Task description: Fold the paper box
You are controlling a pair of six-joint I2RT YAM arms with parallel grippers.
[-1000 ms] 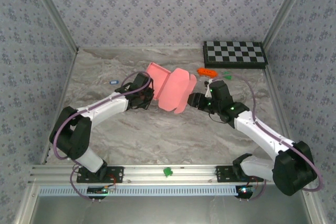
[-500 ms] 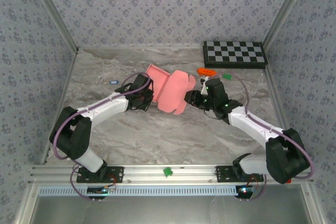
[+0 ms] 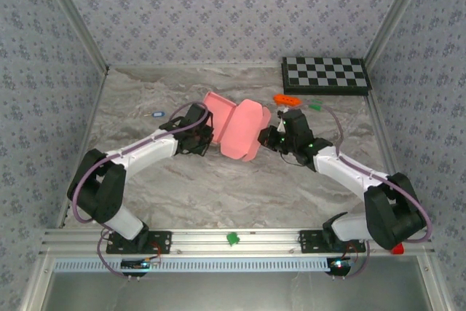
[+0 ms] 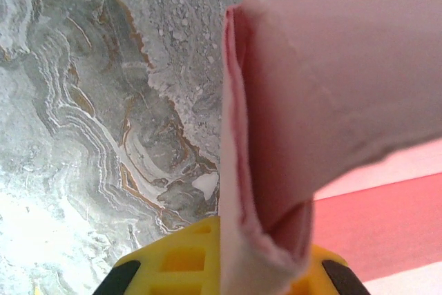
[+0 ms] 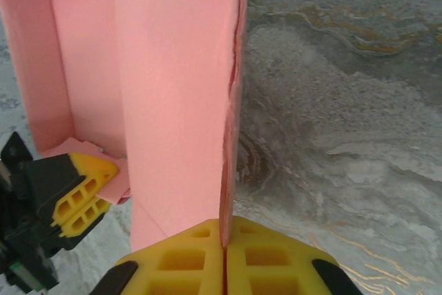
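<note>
Paper box, part-folded, mid-counter. Left jaws clamp one wall; right jaws clamp a flap edge. Step, I judge: closing that flap. Next I'd swing it over the body.

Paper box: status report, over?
Left fingers shut on paper box. Right fingers shut on its opposite flap. Box partly folded. Orange block behind, apart.

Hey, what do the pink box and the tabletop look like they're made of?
The paper box: thin matte card, seemingly; it curls and creases, with layered edges showing. The table: marble-patterned grey surface with tan veins, possibly printed laminate; stone cannot be excluded.
</note>
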